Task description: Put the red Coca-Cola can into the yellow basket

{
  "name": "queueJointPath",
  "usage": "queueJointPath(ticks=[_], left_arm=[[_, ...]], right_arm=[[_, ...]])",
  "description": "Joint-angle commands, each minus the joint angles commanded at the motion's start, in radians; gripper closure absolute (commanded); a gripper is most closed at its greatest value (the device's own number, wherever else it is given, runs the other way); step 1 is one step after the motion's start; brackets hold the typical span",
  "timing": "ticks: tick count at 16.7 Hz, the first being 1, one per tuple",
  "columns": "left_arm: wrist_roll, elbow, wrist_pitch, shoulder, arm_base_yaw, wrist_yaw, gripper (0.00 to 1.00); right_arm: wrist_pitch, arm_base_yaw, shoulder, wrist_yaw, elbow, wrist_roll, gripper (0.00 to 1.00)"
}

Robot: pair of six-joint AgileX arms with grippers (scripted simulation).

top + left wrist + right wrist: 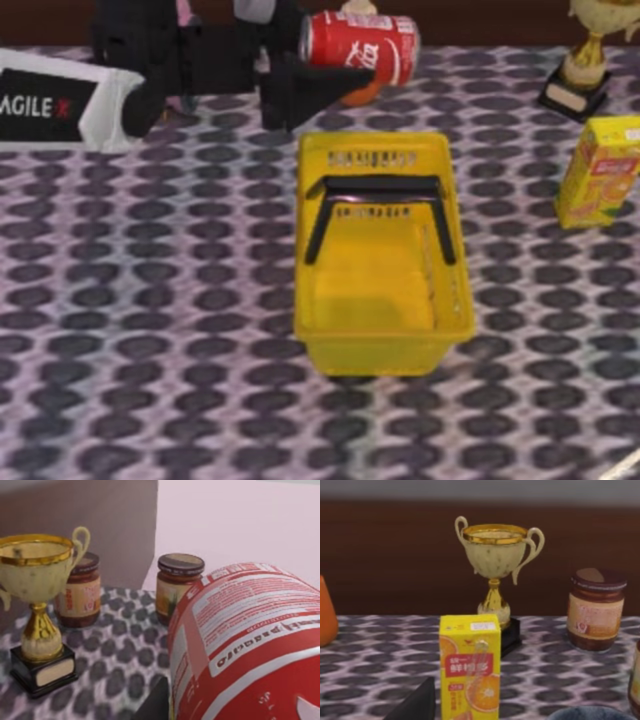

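**Left pincer holds the cola can aloft beyond the basket's far end**

Left pincer (335, 75) is clamped on the red Coca-Cola can (360, 47), which lies on its side between the dark fingers (300, 92), above the counter (150, 300). The can is a short red cylinder with white script along its flank and a silvery end. In the left wrist view it fills the near corner (245, 645), showing white label panels with small print on glossy red metal.

Just nearside of the pincer, towards the middle of the counter, stands the yellow basket (445, 175): a bright rectangular plastic tub with slotted walls and a black handle (380, 190) lying across its opening. The can sits beyond the basket's far rim, not over its opening.

An orange object (362, 95) peeks from under the can. Well off to the pincer's right stand a gold trophy (585, 65) on a black base and a yellow-orange juice carton (597, 172), a boxy pack printed with orange slices. The left wrist view also shows two brown jars (80, 590) with dark lids behind the trophy. A mottled purple-grey cloth with dark oval spots covers the counter.

The right arm appears only as a dark wedge (415, 705) in its own wrist view; whether that pincer is open or closed cannot be told.
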Motion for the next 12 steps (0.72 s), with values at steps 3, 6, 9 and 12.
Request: queueJointPath(ticks=[3,6,9,12], left_arm=[[-0.028,-0.017,0.081,-0.023,-0.008,0.069,1.00],[-0.029,-0.018,0.087,-0.025,-0.009,0.075,1.00],[-0.027,-0.015,0.088,-0.018,-0.004,0.074,1.00],[-0.028,-0.028,0.160,0.041,0.000,0.077,1.00]], right_arm=[[0.000,0.000,0.000,0.000,0.000,0.000,0.00],[0.000,0.000,0.000,0.000,0.000,0.000,0.00],[0.000,0.000,0.000,0.000,0.000,0.000,0.00],[0.000,0.000,0.000,0.000,0.000,0.000,0.00]])
